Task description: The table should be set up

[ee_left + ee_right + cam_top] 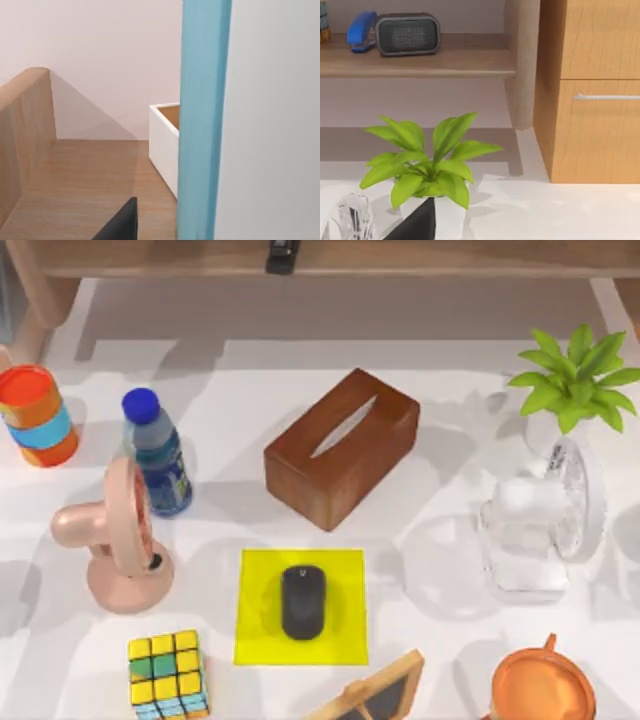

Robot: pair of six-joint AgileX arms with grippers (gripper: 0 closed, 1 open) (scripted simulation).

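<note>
The white table (pixel 450 420) holds a black mouse (pixel 302 601) lying in the middle of a yellow mat (pixel 258 640) near the front. Behind the mat stands a brown wooden tissue box (pixel 342 447), set at an angle. A dark piece of my left gripper (pixel 120 225) pokes into the left wrist view, over a wooden floor and away from the table's objects. A dark piece of my right gripper (pixel 415 222) shows in the right wrist view, close in front of the green potted plant (pixel 427 162) at the table's back right (pixel 575 380).
On the left stand a striped cup stack (pixel 37 415), a blue bottle (pixel 155 452), a pink fan (pixel 115 540) and a puzzle cube (pixel 168 673). On the right are a clear fan (pixel 545 520) and an orange cup (pixel 542 685). A framed slate (pixel 380 695) leans at the front.
</note>
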